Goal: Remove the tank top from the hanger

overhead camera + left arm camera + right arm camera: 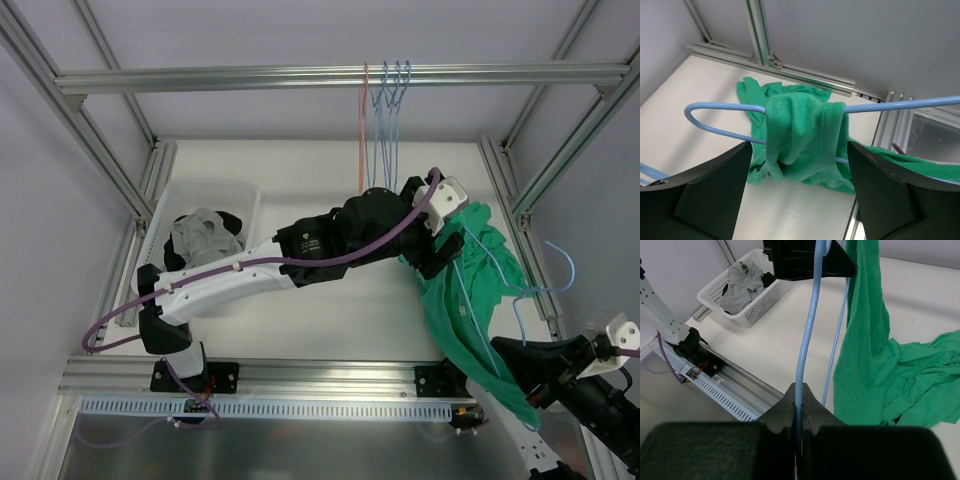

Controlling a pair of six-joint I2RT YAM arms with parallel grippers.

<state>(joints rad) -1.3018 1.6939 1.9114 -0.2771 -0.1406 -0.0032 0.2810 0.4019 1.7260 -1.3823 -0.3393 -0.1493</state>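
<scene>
The green tank top (470, 300) hangs from a light blue wire hanger (520, 300) on the right of the table, its lower part pooled on the surface. In the left wrist view a strap (800, 135) is bunched over the hanger's wire (720, 107). My left gripper (799, 165) is open, its black fingers (715, 190) on either side of that strap and apart from it. My right gripper (801, 390) is shut on the hanger (807, 340) low down, with the tank top (880, 365) draped beside it. From above, the left gripper (452, 235) sits at the garment's upper end.
A white basket (245, 200) holding grey clothing stands at the left of the table. Several spare hangers (385, 100) dangle from the overhead rail (300, 77) at the back. Aluminium frame posts (570, 140) border the right side. The left arm stretches across the middle.
</scene>
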